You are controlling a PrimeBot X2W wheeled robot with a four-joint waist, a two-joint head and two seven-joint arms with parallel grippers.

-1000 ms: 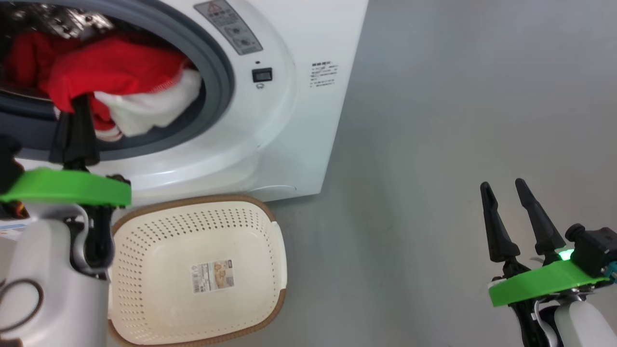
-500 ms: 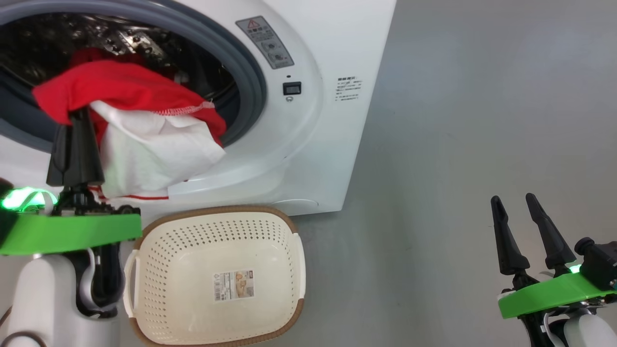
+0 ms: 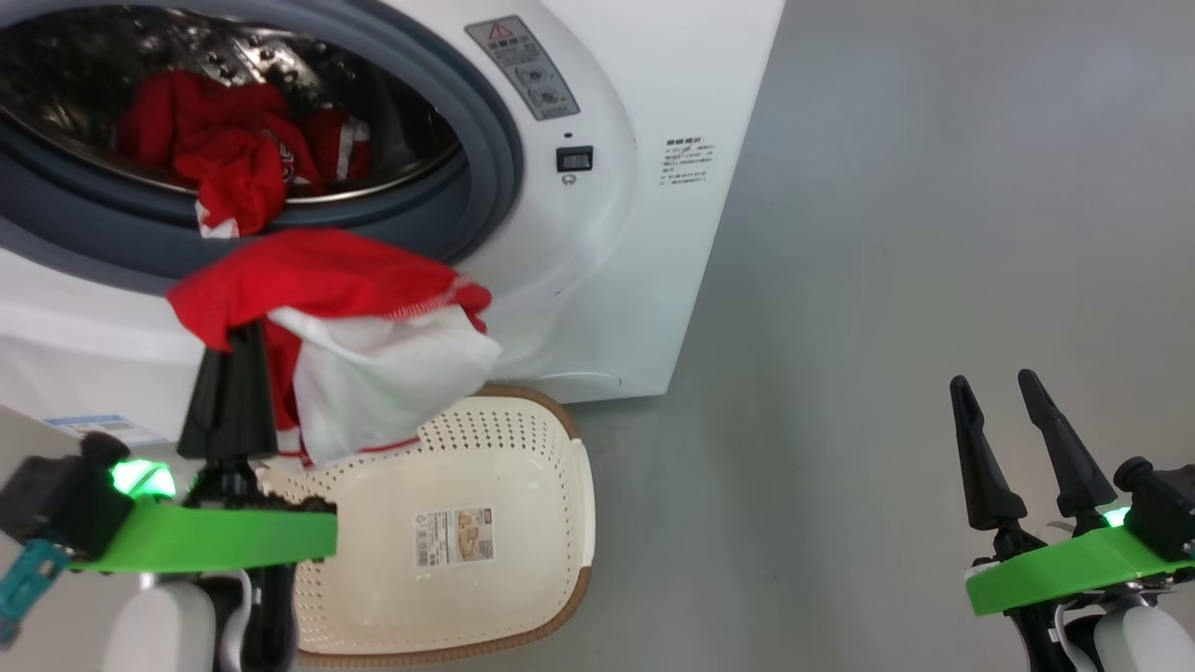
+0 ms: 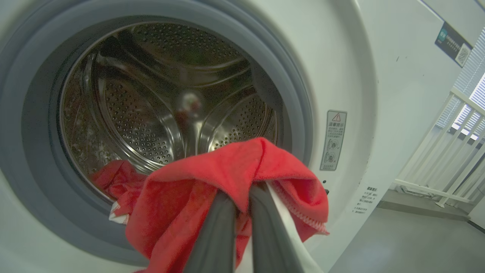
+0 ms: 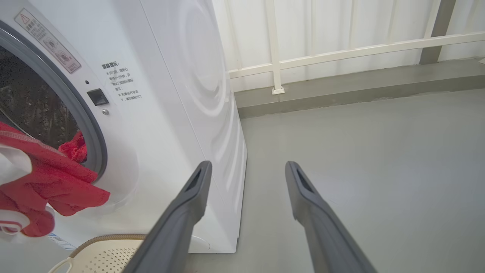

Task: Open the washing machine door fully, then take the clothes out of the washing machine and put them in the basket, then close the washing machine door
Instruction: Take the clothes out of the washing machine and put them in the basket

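Above the basket, held clothes now outside drum

We see a smooth grey floor, evenly lit and with a soft shine. At its far edge runs a low grey ledge, and on this ledge stands a white railing before a pale ribbed wall. A grey post rises beside it. In the left wrist view we notice a small dark sign high up, and daylight comes through a window with blinds.
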